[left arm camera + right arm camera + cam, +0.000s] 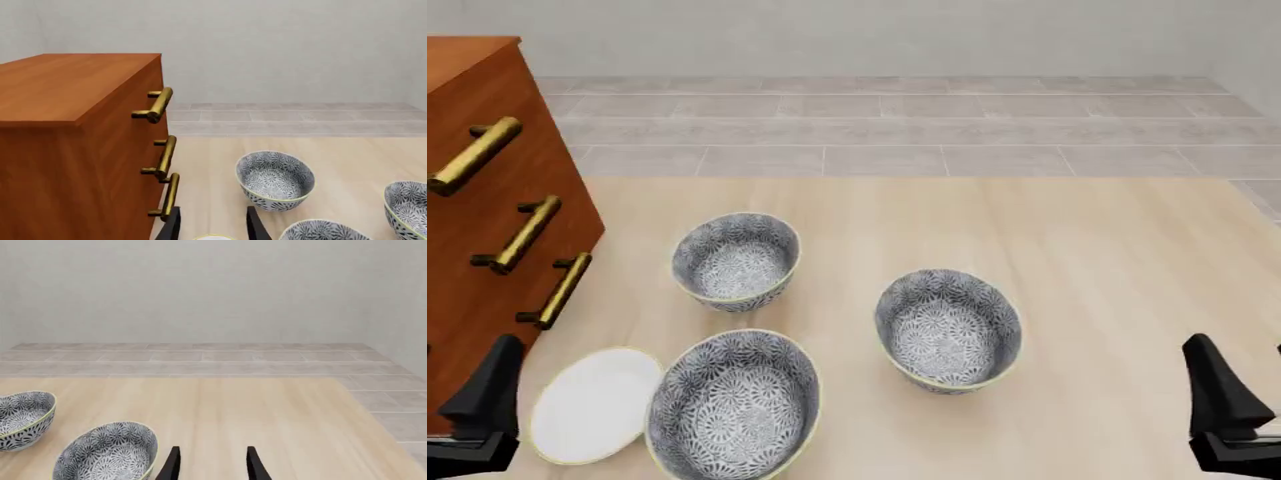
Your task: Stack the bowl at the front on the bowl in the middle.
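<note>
The bowl at the front [734, 405], blue-grey floral with a pale-yellow rim, sits nearest my side; its rim also shows in the left wrist view [321, 231]. The bowl in the middle [948, 328] stands to its right and further back, and appears too in both wrist views [407, 207] [107, 452]. My left gripper [487, 400] [212, 220] is open, low at the front left, apart from every bowl. At the front right, my right gripper [1225, 405] [210, 456] is also open and holds nothing.
A third matching bowl [737, 262] [275, 180] [23, 417] stands at the back left. A flat white plate [594, 403] lies just left of the front bowl. A wooden drawer cabinet [494, 200] [67, 125] with brass handles fills the left side.
</note>
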